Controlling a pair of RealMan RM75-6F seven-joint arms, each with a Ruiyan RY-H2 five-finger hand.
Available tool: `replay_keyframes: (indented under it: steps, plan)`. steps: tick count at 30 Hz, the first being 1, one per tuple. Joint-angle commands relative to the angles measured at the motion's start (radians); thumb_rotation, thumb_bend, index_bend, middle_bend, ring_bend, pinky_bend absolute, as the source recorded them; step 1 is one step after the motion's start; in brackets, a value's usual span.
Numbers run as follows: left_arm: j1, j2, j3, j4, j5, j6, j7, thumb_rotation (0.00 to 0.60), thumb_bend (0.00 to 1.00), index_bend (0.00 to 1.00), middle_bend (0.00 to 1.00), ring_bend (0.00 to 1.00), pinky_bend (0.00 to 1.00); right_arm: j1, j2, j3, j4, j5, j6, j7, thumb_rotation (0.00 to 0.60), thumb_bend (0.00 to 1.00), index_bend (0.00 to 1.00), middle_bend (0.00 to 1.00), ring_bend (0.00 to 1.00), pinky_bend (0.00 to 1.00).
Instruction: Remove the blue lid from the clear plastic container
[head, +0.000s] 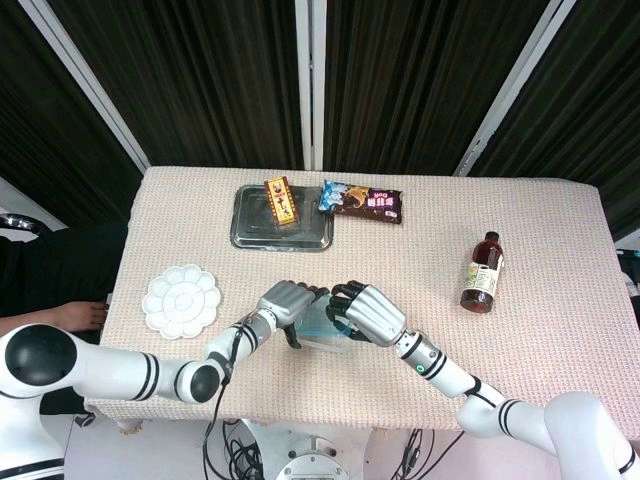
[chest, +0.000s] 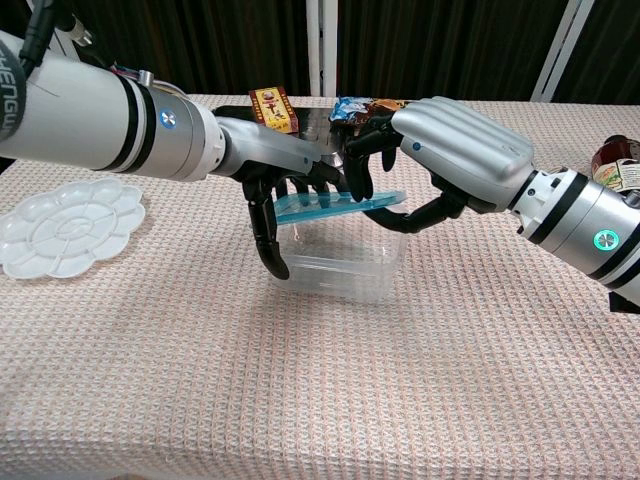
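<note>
The blue lid (chest: 335, 207) is tilted and raised off the clear plastic container (chest: 340, 268), which stands on the table at mid front. My right hand (chest: 455, 150) pinches the lid at its right end, fingers over the top and thumb beneath. My left hand (chest: 280, 195) grips the container's left side, thumb down its front wall and fingers behind the rim. From the head view, the left hand (head: 288, 302) and right hand (head: 365, 310) meet over the lid (head: 322, 325) and hide most of the container.
A white palette (chest: 65, 225) lies at the left. At the back are a metal tray (head: 250, 230) with a snack box (head: 280, 200) and a snack packet (head: 362, 201). A dark bottle (head: 482, 272) stands at the right.
</note>
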Motion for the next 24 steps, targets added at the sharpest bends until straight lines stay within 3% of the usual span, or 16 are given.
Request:
replay_keyframes:
  steps: [1, 8, 14, 24]
  plan:
    - [-0.002, 0.002, 0.004, -0.001, 0.004, 0.001, -0.006, 0.6, 0.0, 0.04, 0.13, 0.07, 0.15, 0.007, 0.007, -0.002, -0.006, 0.003, -0.013, 0.002, 0.6, 0.42, 0.57, 0.53, 0.34, 0.45]
    - [-0.001, 0.009, 0.013, -0.013, 0.017, 0.022, -0.025, 0.6, 0.0, 0.0, 0.0, 0.0, 0.07, 0.016, 0.006, -0.001, -0.015, 0.004, -0.017, 0.006, 0.6, 0.43, 0.64, 0.53, 0.34, 0.45]
    - [0.006, 0.017, 0.026, -0.025, 0.027, 0.06, -0.024, 0.6, 0.0, 0.0, 0.0, 0.0, 0.02, 0.005, 0.002, 0.003, -0.006, 0.002, 0.021, 0.0, 0.6, 0.45, 0.78, 0.53, 0.34, 0.45]
    - [0.02, 0.033, 0.054, -0.027, 0.026, 0.085, -0.011, 0.6, 0.0, 0.0, 0.0, 0.0, 0.02, -0.02, 0.036, 0.033, 0.001, 0.005, 0.11, -0.045, 0.6, 0.47, 0.87, 0.53, 0.36, 0.45]
